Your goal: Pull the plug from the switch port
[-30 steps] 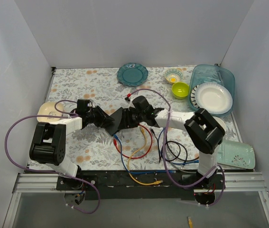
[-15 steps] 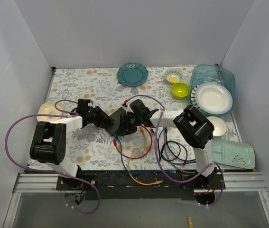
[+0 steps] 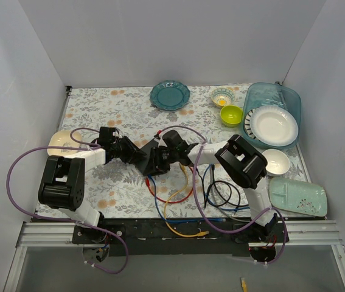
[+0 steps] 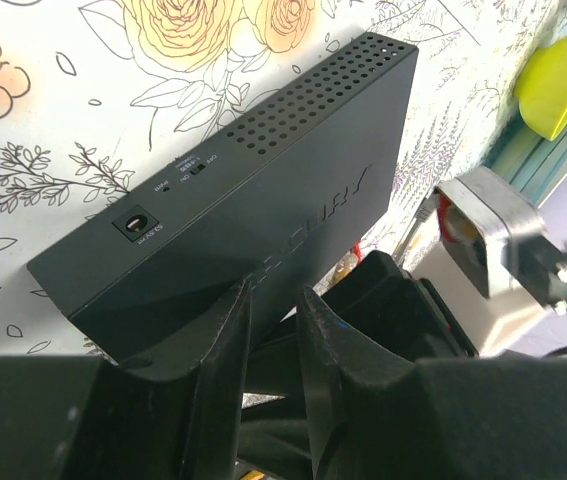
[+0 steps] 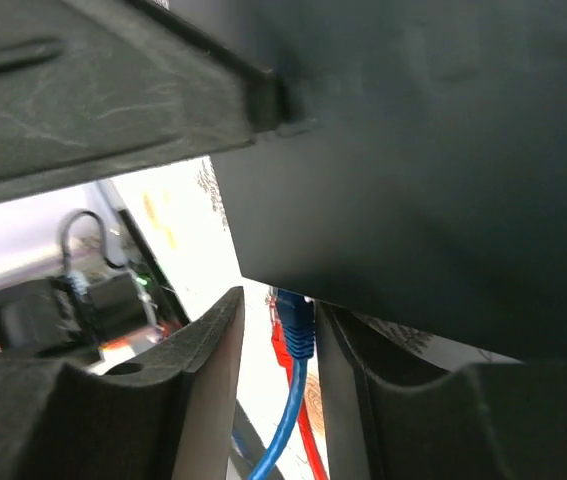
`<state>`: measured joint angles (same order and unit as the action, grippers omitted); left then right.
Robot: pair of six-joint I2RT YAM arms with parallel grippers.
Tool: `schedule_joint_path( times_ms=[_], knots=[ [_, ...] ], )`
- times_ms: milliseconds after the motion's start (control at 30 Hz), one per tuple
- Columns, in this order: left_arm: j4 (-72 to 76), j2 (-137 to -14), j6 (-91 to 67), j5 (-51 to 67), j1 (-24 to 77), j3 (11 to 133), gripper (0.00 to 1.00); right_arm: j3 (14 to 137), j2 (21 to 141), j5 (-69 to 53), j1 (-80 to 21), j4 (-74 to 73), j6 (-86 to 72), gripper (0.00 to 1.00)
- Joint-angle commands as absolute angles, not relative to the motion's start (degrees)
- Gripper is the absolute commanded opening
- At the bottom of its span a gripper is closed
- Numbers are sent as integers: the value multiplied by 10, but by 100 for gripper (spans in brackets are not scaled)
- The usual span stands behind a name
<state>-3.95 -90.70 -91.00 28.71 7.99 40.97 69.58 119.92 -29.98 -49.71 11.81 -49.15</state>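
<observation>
Right wrist view, right gripper (image 5: pixel 278 305) straddling blue plug (image 5: pixel 296 325), switch (image 5: pixel 413 150) above.

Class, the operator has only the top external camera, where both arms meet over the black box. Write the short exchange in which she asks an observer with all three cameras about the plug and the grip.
Operator: Which plug is the right gripper at?
Observer: The right wrist view shows the blue plug between its fingers, with a sliver of light on one side, so it is not yet clamped.
Operator: Is the left gripper really holding the switch?
Observer: In the left wrist view its fingers look closed on the switch's near edge.
</observation>
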Motion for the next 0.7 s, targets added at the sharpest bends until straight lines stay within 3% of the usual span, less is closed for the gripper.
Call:
schedule_joint_path(
  times_ms=[0, 133, 667],
  knots=[
    [-64, -910, -891, 270, 77, 396, 26, 630, 1215, -292, -488, 222, -597, 42],
    [-64, -907, -889, 270, 77, 392, 26, 584, 1208, -290, -478, 308, -662, 41],
    [-62, -901, -886, 274, 76, 385, 26, 608, 1232, -272, -475, 301, -709, 32]
  ],
)
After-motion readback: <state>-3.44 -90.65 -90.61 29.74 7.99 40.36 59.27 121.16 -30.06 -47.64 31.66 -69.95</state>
